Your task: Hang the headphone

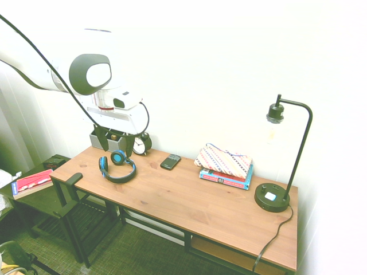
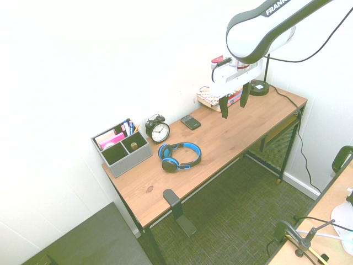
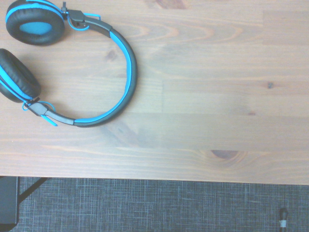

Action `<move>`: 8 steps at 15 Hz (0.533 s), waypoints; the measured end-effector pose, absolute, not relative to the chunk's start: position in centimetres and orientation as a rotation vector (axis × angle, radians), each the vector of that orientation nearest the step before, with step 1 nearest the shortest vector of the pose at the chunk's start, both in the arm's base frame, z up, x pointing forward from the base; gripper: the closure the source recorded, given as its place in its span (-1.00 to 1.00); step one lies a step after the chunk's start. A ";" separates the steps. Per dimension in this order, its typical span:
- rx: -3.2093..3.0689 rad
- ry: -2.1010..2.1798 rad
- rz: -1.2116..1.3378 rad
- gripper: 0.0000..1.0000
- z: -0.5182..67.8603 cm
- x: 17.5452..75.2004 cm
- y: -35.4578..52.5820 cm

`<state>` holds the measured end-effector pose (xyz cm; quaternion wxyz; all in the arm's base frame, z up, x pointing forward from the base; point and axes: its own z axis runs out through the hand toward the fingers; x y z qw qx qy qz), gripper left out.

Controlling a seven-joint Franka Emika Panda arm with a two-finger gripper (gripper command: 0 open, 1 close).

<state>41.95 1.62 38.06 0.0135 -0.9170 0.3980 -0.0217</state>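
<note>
Headphone (image 2: 180,156) flat on bench (image 2: 231,138), near clock (image 2: 159,130); hand (image 2: 234,101) spread, empty, high above, ready to descend.

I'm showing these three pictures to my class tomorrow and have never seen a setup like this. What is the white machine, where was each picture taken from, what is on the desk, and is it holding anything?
The white machine is a robot arm ending in a gripper, a two-fingered hand. Two pictures come from cameras standing in the room on opposite sides of the arm; the third comes from a camera on the arm's wrist, looking straight down.

On the wooden desk lie the headphones, black with blue ear cups, flat near the front edge. Behind them stand an alarm clock and a grey organiser with pens. Further along are a phone, a patterned pouch on a book, and a black lamp. A black hook is clamped on the desk's front edge.

The gripper is open, hangs above the desk and holds nothing.
</note>
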 end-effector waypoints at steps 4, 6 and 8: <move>-2.844 1.264 -0.072 -1.00 37.0 43.1 2.2; -2.769 1.395 -0.115 -1.00 35.7 45.6 3.7; -2.685 1.549 -0.094 -1.00 32.6 48.3 5.8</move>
